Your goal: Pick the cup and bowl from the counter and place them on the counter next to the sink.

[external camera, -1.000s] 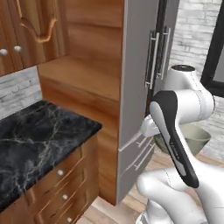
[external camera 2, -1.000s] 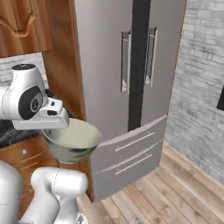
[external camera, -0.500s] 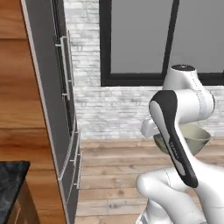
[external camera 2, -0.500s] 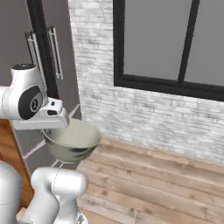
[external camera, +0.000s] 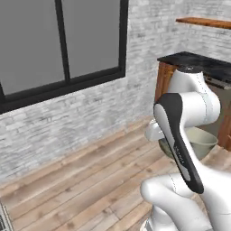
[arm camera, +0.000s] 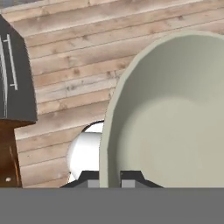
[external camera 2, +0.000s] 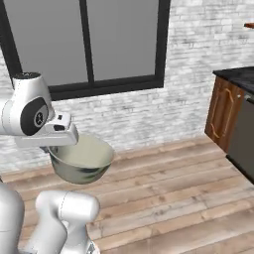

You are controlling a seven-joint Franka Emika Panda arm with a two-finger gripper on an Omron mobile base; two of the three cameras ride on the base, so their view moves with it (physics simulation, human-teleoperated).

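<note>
My gripper (arm camera: pixel 109 177) is shut on the rim of the pale cream bowl (arm camera: pixel 170 118), one fingertip on each side of the wall. The bowl (external camera 2: pixel 82 158) hangs upright in front of the arm, above the wooden floor, with the gripper (external camera 2: pixel 59 145) at its left rim under the white hand. In the left base view the bowl (external camera: pixel 198 142) peeks out behind the forearm. A stretch of black marble counter (external camera: pixel 198 61) shows at the far right, also seen as the counter (external camera 2: pixel 238 74). The cup and the sink are out of view.
A grey brick wall (external camera 2: pixel 149 109) with a large dark-framed window (external camera 2: pixel 89 39) faces me. Wooden floor (external camera 2: pixel 173 198) spreads below. A wooden cabinet (external camera 2: pixel 221 114) and a dark appliance front (external camera 2: pixel 243 141) stand at the right. A wooden shelf (external camera: pixel 203 21) hangs above.
The whole picture has swung: the base has turned, so the fridge and wooden cabinets left the view and the window wall and another counter came in. The bowl stays in the gripper.
</note>
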